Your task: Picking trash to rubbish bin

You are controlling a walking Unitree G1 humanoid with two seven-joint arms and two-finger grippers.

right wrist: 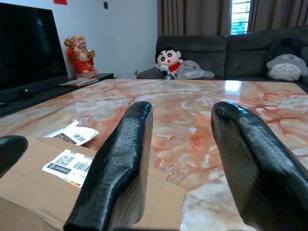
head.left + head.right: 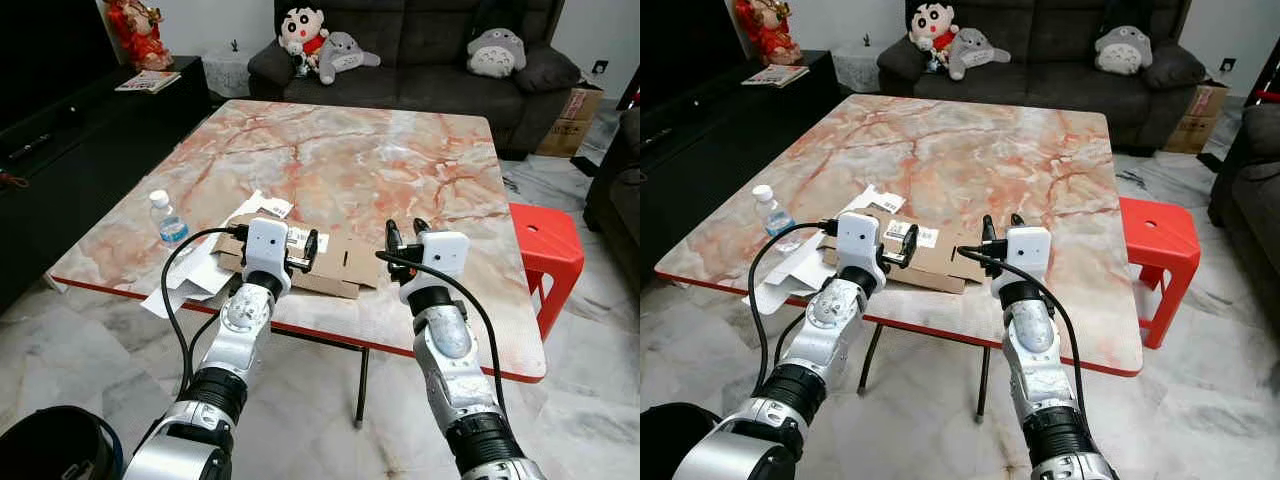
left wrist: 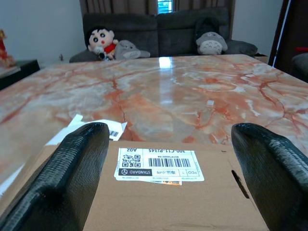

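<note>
A flattened cardboard piece (image 2: 335,268) with a white shipping label (image 3: 159,164) lies near the front edge of the marble table (image 2: 340,150). My left gripper (image 2: 300,252) hovers open just over its left part, the label between the fingers (image 3: 72,168). My right gripper (image 2: 405,232) stands open at the cardboard's right end, low over the tabletop and holding nothing. A small plastic water bottle (image 2: 168,222) stands to the left. White paper scraps (image 2: 190,275) lie beside it at the table's edge.
A red plastic stool (image 2: 545,240) stands to the right of the table. Behind the table is a dark sofa (image 2: 420,60) with plush toys, and a black TV cabinet (image 2: 90,110) runs along the left. A dark round object (image 2: 50,445) sits at the lower left.
</note>
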